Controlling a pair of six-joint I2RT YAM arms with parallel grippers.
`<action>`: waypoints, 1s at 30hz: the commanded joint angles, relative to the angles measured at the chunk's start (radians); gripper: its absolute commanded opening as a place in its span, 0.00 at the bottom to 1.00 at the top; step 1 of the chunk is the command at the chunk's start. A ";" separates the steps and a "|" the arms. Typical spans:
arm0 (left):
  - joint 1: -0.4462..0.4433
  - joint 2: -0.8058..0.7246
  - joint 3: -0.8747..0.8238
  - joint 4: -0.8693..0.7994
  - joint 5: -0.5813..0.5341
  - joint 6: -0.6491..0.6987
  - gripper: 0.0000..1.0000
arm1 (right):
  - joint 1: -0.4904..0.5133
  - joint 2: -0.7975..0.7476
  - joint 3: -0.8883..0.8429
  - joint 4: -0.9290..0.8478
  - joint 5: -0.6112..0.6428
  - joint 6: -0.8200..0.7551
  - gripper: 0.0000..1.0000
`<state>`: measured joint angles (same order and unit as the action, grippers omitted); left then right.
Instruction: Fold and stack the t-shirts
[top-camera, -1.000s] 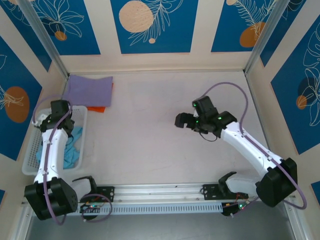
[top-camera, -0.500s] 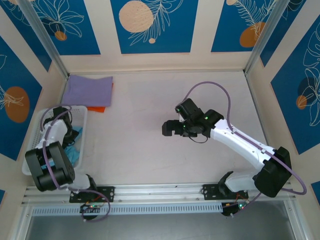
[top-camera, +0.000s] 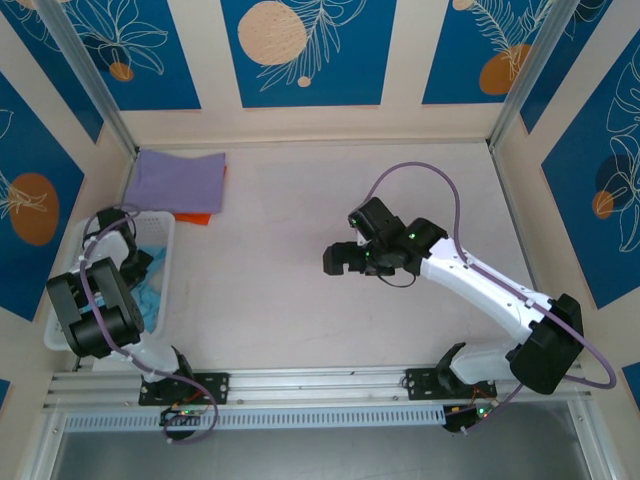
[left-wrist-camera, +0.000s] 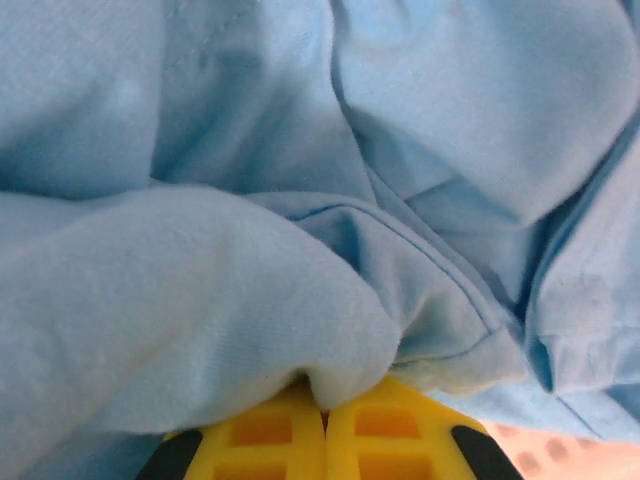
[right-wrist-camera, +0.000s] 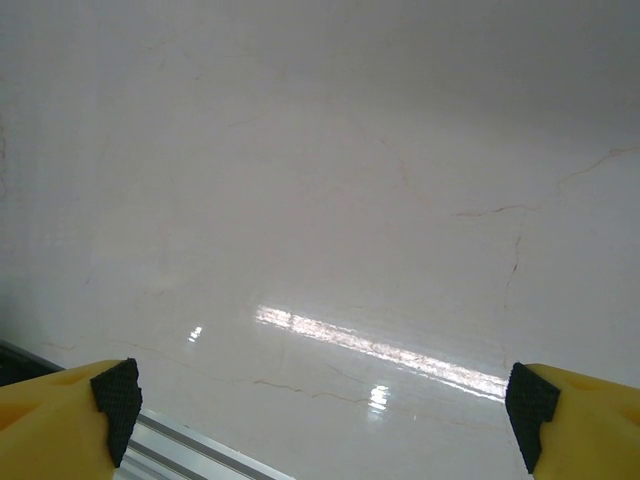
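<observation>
- Left gripper (left-wrist-camera: 323, 412): yellow fingers pressed together, clenched on a fold of the blue tee (left-wrist-camera: 300, 200). The cloth bulges over the fingertips.
- Blue tee: crumpled, with deep folds and a stitched seam across the left wrist view. It lies inside the basket (top-camera: 167, 262). Basket mesh shows under the cloth at the lower right of that view.
- Basket: white, at the left edge of the table (top-camera: 280, 200), near side.
- Left arm: folded back on itself in the top view, wrist dipped into the far half of the basket.
- Right gripper (right-wrist-camera: 322, 400): released, jaws wide apart, with black pads (right-wrist-camera: 116, 395) on the yellow tips.
- Under it: bare table with a streak of glare. A grey strip (right-wrist-camera: 180, 448) crosses the lower left corner of the right wrist view.
- Top view: right gripper over the middle of the table, pointing left, well apart from the basket and both tees.
- Lavender tee (top-camera: 180, 180): folded flat at the far left of the table, just beyond the basket.
- Orange cloth (top-camera: 200, 216): under the lavender tee, its edge showing on the near right side.
- The two tees lie apart, not stacked.
</observation>
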<state>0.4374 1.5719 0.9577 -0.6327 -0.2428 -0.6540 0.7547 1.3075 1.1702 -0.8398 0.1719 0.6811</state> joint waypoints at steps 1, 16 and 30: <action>0.007 -0.103 0.062 -0.008 -0.002 -0.004 0.00 | 0.011 0.004 0.038 -0.037 0.026 0.015 0.96; -0.490 -0.355 0.746 -0.263 -0.199 -0.082 0.00 | 0.029 0.050 0.222 -0.119 0.144 -0.043 0.94; -1.154 0.192 1.687 -0.310 0.178 0.072 0.00 | -0.046 -0.039 0.245 -0.074 0.282 -0.028 0.94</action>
<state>-0.6331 1.6897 2.5347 -0.9272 -0.1898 -0.6598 0.7311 1.3312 1.4082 -0.9287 0.3973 0.6540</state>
